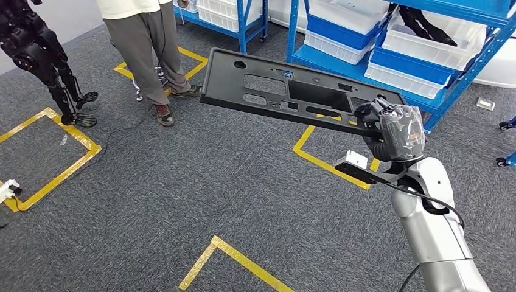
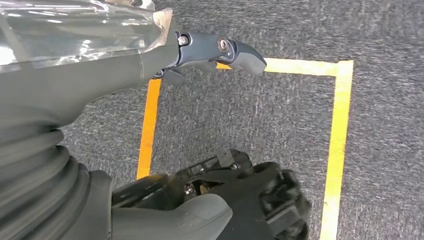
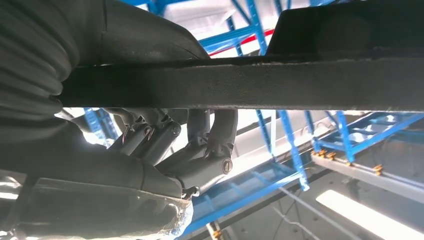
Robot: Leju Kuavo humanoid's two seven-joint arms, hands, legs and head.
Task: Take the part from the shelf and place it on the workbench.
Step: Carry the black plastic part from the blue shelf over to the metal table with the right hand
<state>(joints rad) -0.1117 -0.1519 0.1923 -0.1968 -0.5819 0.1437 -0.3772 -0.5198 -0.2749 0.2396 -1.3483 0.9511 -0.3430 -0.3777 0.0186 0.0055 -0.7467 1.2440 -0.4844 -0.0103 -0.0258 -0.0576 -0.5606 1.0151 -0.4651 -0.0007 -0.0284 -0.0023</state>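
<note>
The part (image 1: 286, 88) is a long, flat black plastic panel with several cut-outs. My right hand (image 1: 392, 128) grips it by its right end and holds it level in the air above the carpet, its free end pointing left. In the right wrist view the part's dark edge (image 3: 280, 82) crosses the picture, with my right hand (image 3: 165, 165) wrapped around it and its fingers (image 3: 217, 127) hooked over the edge. My left hand (image 2: 125, 85) hangs over the carpet, fingers apart and holding nothing.
A blue shelf (image 1: 316, 58) with white and blue bins stands at the back right. A person (image 1: 149, 42) stands at the back left, beside another robot's dark legs (image 1: 52, 61). Yellow tape lines (image 1: 234, 255) mark the grey carpet.
</note>
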